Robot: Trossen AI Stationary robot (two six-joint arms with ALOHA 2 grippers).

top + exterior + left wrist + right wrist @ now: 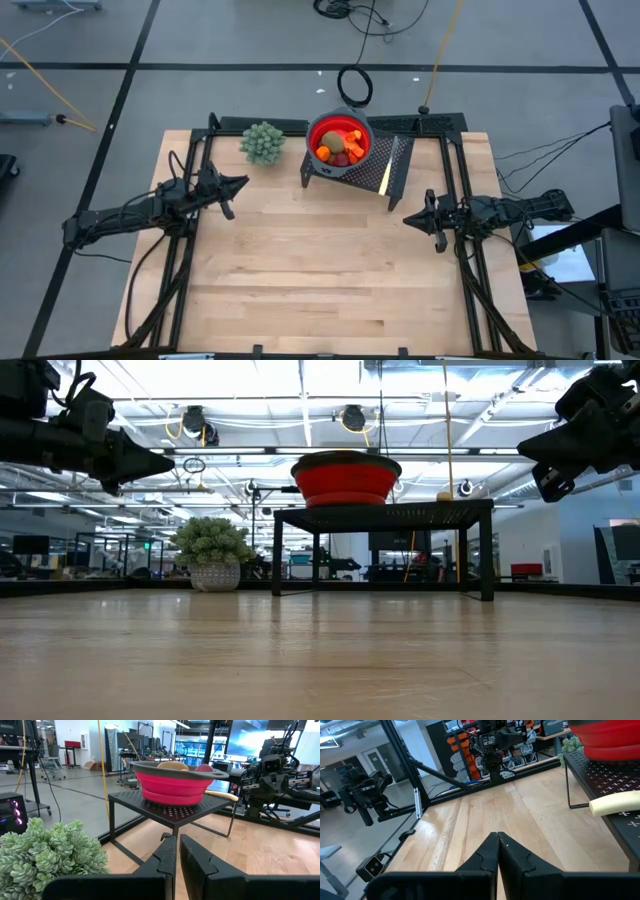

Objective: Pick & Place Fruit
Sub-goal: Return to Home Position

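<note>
High view: left pincer [244, 183] and right pincer [408, 217] hang raised over opposite sides of the bench [320, 280], both level and pointing inward. Right fingers are closed on nothing, and the left apparently likewise. Fruit [338, 150] fills the bowl [312, 128] on the shelf [395, 180].

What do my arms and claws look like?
The left arm and right arm are dark, slim and jointed, with dark cables along them. The left claw and right claw each have two matte black fingers tapering to wedge tips. No markings show.
</note>
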